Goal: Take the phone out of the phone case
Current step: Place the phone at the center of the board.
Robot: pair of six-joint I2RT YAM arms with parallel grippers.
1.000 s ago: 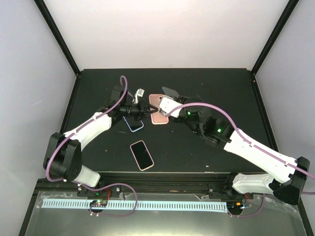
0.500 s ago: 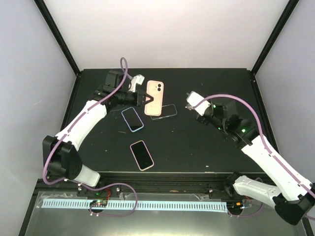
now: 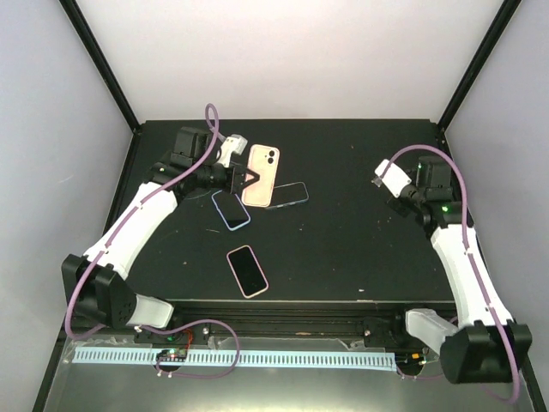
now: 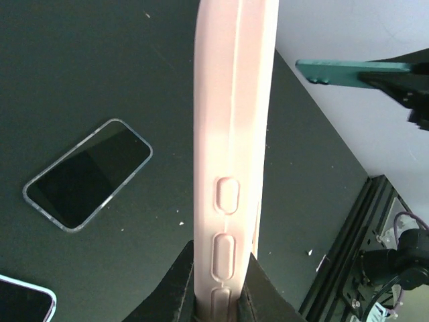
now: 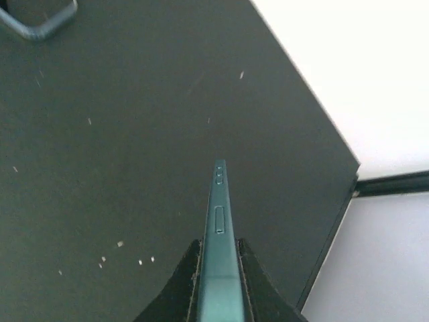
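My left gripper [image 3: 247, 178] is shut on the lower end of a pink phone case [image 3: 262, 175] and holds it above the back left of the black table [image 3: 343, 257]. In the left wrist view the case [image 4: 234, 134] stands edge-on between the fingers, its button bumps showing. My right gripper [image 5: 220, 268] is shut on a dark green phone [image 5: 219, 221], seen edge-on with its side buttons up. That phone also shows in the left wrist view [image 4: 348, 67], well apart from the case. In the top view the right gripper [image 3: 400, 197] is at the right of the table.
Three other phones lie on the table: one in a clear case [image 3: 287, 195] just right of the pink case, one in a bluish case [image 3: 230, 209] below it, one in a pink case [image 3: 247, 270] near the front. White walls and black frame posts surround the table.
My right arm has drawn far back to the right with the green phone, away from the pink case. My left gripper has carried the pink case slightly left and back.
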